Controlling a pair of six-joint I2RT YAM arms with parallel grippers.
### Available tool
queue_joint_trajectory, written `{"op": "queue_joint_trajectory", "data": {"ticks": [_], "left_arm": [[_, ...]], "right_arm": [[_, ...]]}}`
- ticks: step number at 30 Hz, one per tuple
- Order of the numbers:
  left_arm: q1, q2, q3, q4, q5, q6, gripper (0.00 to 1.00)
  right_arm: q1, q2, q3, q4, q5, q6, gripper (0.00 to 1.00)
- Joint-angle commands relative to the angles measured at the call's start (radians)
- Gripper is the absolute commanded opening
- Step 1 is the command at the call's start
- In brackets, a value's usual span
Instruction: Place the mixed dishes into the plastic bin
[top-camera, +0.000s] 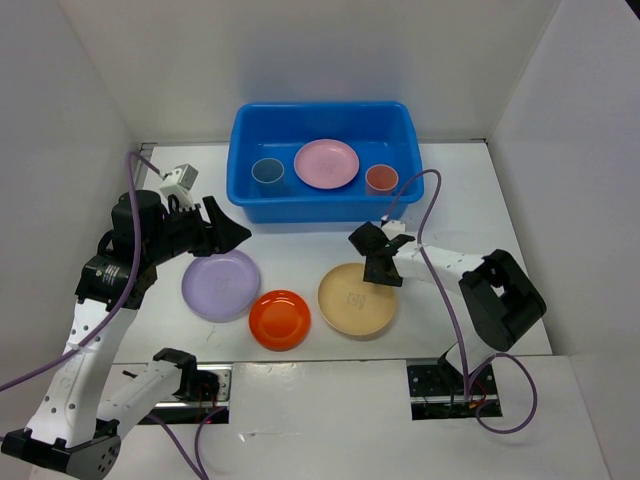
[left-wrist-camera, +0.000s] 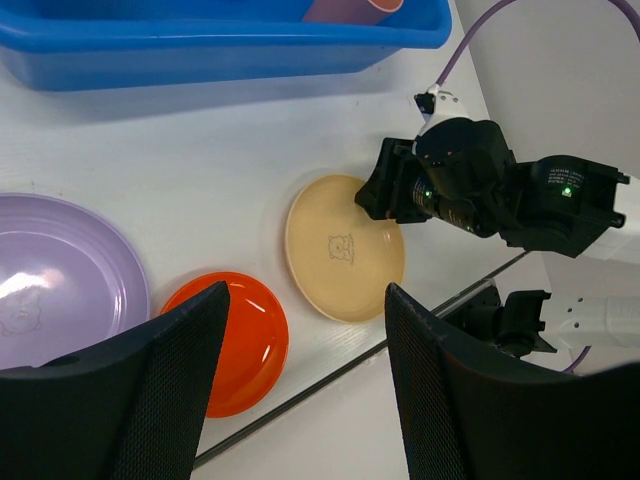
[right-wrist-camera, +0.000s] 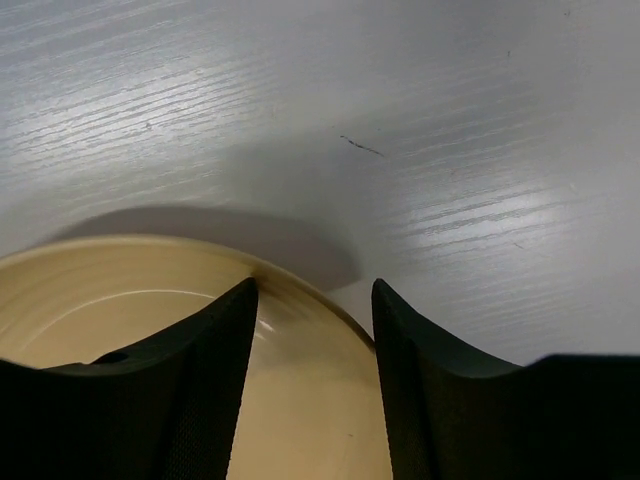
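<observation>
Since the right gripper (right-wrist-camera: 312, 300) sits with its fingers apart over the far rim of the tan-yellow plate (top-camera: 355, 305), which lies flat on the table (top-camera: 300, 250), I judge a pinch there might catch only the thin lip. The plate could then slip or tip out during the lift. The left gripper (top-camera: 235, 232), also spread wide and empty, hovers by the lavender plate (top-camera: 220, 285). The orange plate (top-camera: 280, 320) lies between the two plates, nearer. At the far side, the blue plastic bin (top-camera: 320, 212) holds the pink plate (top-camera: 326, 163), light-blue cup (top-camera: 267, 172) and salmon-pink cup (top-camera: 381, 179). A plate dropped in could topple a cup.
</observation>
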Motion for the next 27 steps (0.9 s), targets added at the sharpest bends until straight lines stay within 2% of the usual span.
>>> {"op": "queue_joint_trajectory", "data": {"ticks": [1, 3, 14, 21, 27], "left_arm": [[-0.004, -0.015, 0.008, 0.021, 0.02, 0.013, 0.71], [-0.004, -0.015, 0.008, 0.021, 0.02, 0.013, 0.71], [-0.004, -0.015, 0.008, 0.021, 0.02, 0.013, 0.71], [-0.004, -0.015, 0.008, 0.021, 0.02, 0.004, 0.71], [-0.004, -0.015, 0.008, 0.021, 0.02, 0.004, 0.71]], "right_arm": [[-0.007, 0.014, 0.016, 0.055, -0.012, 0.004, 0.54], [-0.007, 0.014, 0.005, 0.056, -0.012, 0.015, 0.42], [-0.007, -0.006, -0.004, 0.065, -0.04, 0.044, 0.02], [-0.007, -0.124, -0.004, 0.03, -0.108, 0.044, 0.0], [-0.007, -0.301, -0.004, -0.009, -0.191, 0.024, 0.0]]}}
